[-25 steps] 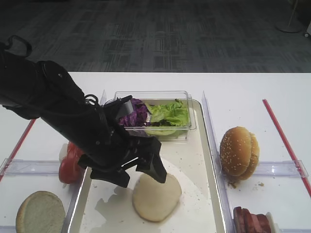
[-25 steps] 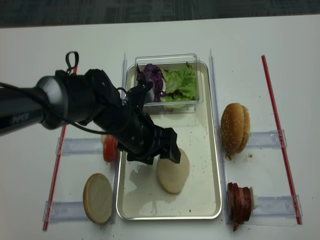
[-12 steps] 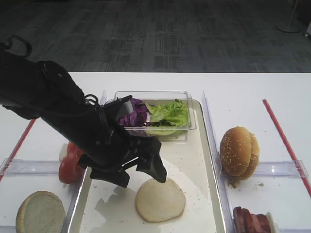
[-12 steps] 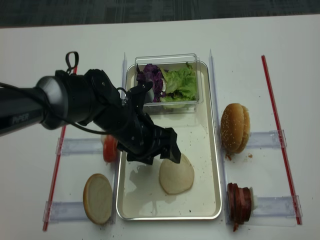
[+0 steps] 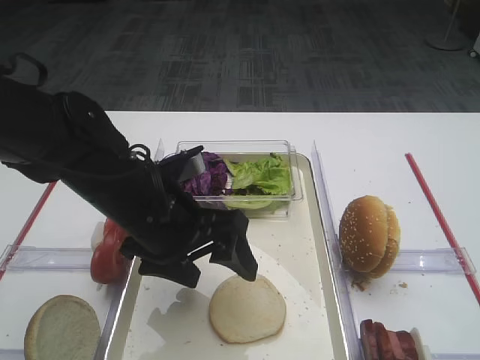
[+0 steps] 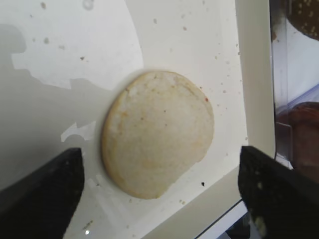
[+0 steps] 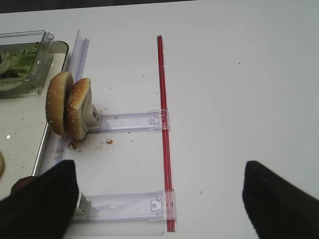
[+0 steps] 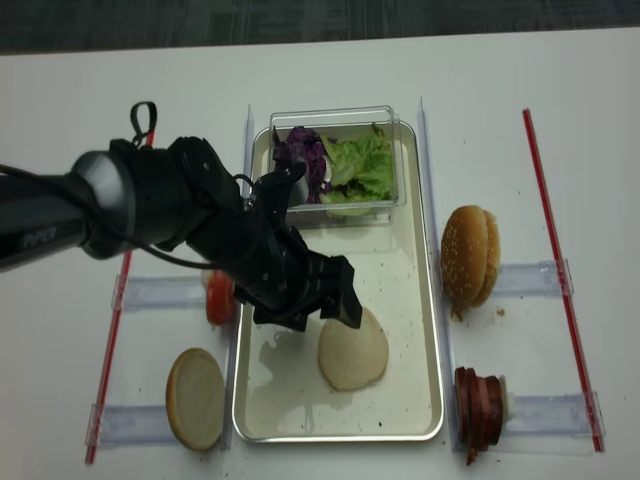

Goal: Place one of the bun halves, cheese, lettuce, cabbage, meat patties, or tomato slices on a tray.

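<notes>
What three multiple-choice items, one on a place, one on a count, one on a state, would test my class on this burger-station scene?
1. Where does the bun half nearest the left gripper lie?
A. on the tray
B. in the clear box
C. on the bare table

2. How many flat bun halves show in the overhead view?
A. one
B. two
C. four

3. How is the left gripper?
A. shut on the bun half
B. open, holding nothing
C. shut on lettuce

Key: 1 A, it lies flat inside the silver rim. 2 B, a second bun half sits outside the tray's left edge. 3 B, the wrist view shows its fingers apart either side of the bun half.
</notes>
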Motion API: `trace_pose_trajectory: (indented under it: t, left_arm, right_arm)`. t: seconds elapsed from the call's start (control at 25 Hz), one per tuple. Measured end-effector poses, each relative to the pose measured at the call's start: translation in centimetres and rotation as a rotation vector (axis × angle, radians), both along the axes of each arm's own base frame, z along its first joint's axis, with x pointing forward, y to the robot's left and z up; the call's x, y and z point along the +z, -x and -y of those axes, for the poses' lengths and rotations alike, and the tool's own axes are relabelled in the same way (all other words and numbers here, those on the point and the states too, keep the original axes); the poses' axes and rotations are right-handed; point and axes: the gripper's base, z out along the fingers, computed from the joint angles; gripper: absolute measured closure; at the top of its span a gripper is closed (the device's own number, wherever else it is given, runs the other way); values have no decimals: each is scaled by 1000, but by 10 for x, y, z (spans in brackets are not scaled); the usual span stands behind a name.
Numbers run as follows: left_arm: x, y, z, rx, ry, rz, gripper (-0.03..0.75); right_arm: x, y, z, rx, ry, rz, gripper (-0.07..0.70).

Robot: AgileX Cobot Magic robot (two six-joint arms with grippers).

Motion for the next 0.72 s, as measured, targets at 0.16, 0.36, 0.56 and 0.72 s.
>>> trace_pose_trajectory:
  t: [0.16, 0.36, 0.56, 0.72]
  left_arm:
    - [17, 2, -1, 4, 26, 51, 135]
    - [40, 7, -4, 9, 63, 111, 135]
    - [55, 11, -6, 14, 88, 147, 136]
    - [64, 14, -8, 11, 101, 165, 136]
  right_arm:
    - [0, 0, 0, 0, 0, 0, -46]
    - [0, 0, 0, 0, 0, 0, -46]
    - [0, 0, 0, 0, 0, 0, -46]
    - [0, 0, 0, 0, 0, 0, -46]
